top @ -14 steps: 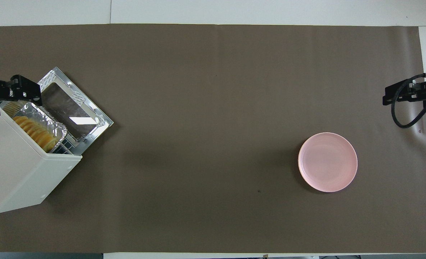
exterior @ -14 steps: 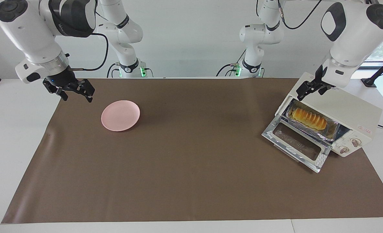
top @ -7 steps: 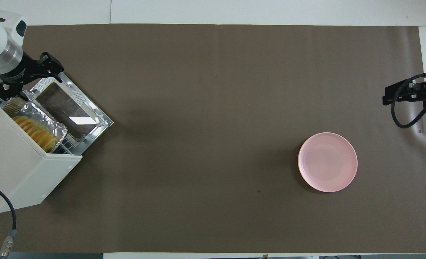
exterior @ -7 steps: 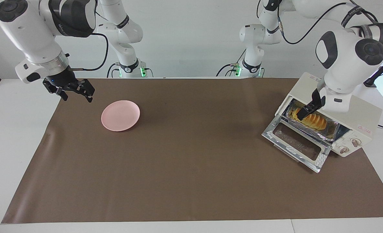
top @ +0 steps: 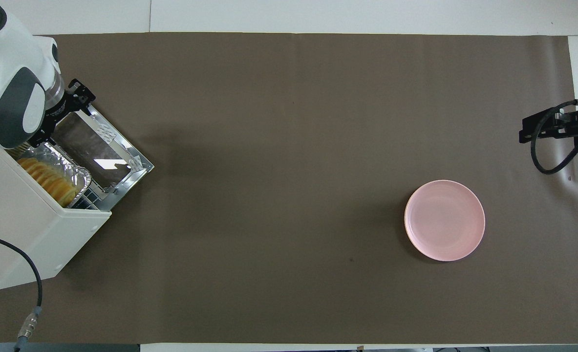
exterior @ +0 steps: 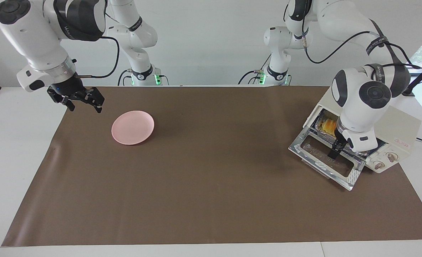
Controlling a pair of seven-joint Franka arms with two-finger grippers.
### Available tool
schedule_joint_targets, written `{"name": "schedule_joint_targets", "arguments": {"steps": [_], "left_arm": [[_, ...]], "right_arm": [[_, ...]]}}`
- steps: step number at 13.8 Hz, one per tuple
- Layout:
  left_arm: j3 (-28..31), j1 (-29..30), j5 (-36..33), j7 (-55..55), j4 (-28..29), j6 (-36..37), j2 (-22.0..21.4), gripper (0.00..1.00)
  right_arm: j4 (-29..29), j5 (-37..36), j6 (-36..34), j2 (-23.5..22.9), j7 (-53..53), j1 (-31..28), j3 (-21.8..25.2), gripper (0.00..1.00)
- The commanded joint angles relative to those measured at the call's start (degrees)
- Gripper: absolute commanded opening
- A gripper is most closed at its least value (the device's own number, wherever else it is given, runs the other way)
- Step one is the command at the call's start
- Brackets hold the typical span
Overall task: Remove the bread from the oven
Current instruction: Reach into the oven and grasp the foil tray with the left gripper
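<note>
1. Here, nearest the robots, your oven (exterior: 396, 125) sits at the left arm's tabletop (exterior: 211, 200) end, the bread (top: 49, 180) inside it on its foil tray (top: 74, 168).
2. Your left pincer (exterior: 334, 151) hangs over the door (exterior: 325, 157), at the bread's 12 o'clock in the overhead view; fingers: apart.
3. Your right pincer (exterior: 84, 100) waits, fingers apart, near the pink plate (exterior: 132, 127).

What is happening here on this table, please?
The left gripper hangs over the open drop-down door of the oven, holding nothing. The bread lies in its foil tray inside the oven, not yet taken out. The right gripper waits near the right arm's end of the table, above the brown mat, close to an empty pink plate.
</note>
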State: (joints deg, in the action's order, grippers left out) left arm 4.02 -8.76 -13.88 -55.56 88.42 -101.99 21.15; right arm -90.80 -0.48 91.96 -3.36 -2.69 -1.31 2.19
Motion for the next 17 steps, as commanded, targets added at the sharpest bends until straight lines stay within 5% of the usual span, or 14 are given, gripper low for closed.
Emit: {"name": "schedule_joint_targets", "arguments": {"steps": [1, 17], "left_arm": [[0.46, -0.12, -2.11, -1.48, 7.45, -4.44, -4.01, 1.0], [0.46, 1.63, -3.7, -0.78, 18.18, -11.47, -8.15, 1.0]], "right_arm": [[-1.31, 0.57, -0.29, 1.25, 0.93, -1.07, -0.78, 1.0], [-1.31, 0.57, -0.29, 1.25, 0.93, -1.07, -0.78, 1.0]]}}
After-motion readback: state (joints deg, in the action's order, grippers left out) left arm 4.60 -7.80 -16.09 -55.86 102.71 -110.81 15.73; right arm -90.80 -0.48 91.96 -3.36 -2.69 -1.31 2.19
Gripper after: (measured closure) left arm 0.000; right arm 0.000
